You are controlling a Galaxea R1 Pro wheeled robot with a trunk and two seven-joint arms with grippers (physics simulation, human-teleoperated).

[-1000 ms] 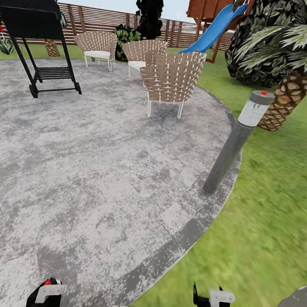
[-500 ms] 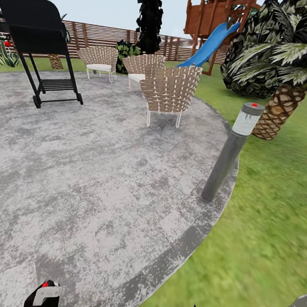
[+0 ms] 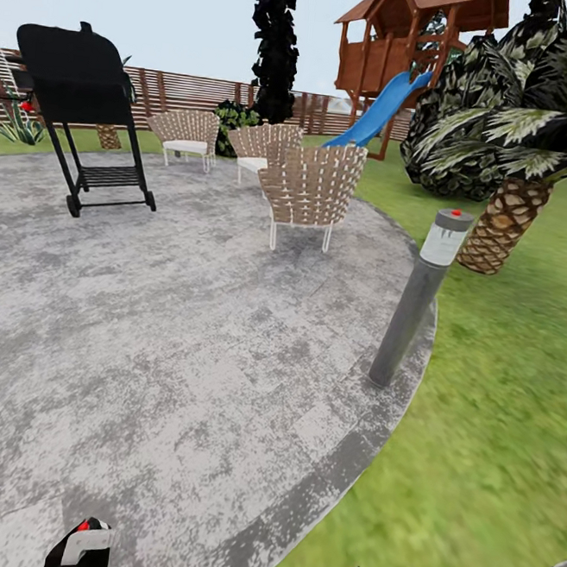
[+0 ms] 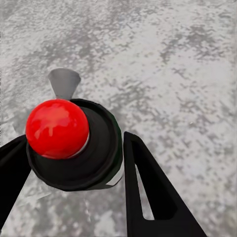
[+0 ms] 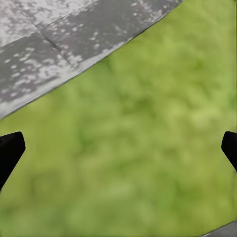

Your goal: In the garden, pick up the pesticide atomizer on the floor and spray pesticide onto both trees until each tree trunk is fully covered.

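Carrying atomizer (image 4: 74, 148) clamped in left pincer (image 4: 74, 163), ready for spraying; right pincer (image 5: 118, 148) wide, empty over grass (image 5: 148, 148).

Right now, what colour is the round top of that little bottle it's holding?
Bright red, on a dark body; the pesticide atomizer shows best in the left wrist view.

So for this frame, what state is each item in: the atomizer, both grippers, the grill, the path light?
pesticide atomizer: upright, held off the paving
left gripper: shut on the atomizer
right gripper: open, empty, over grass
grill: lid closed, standing on the paving
path light: upright, at the paving's edge
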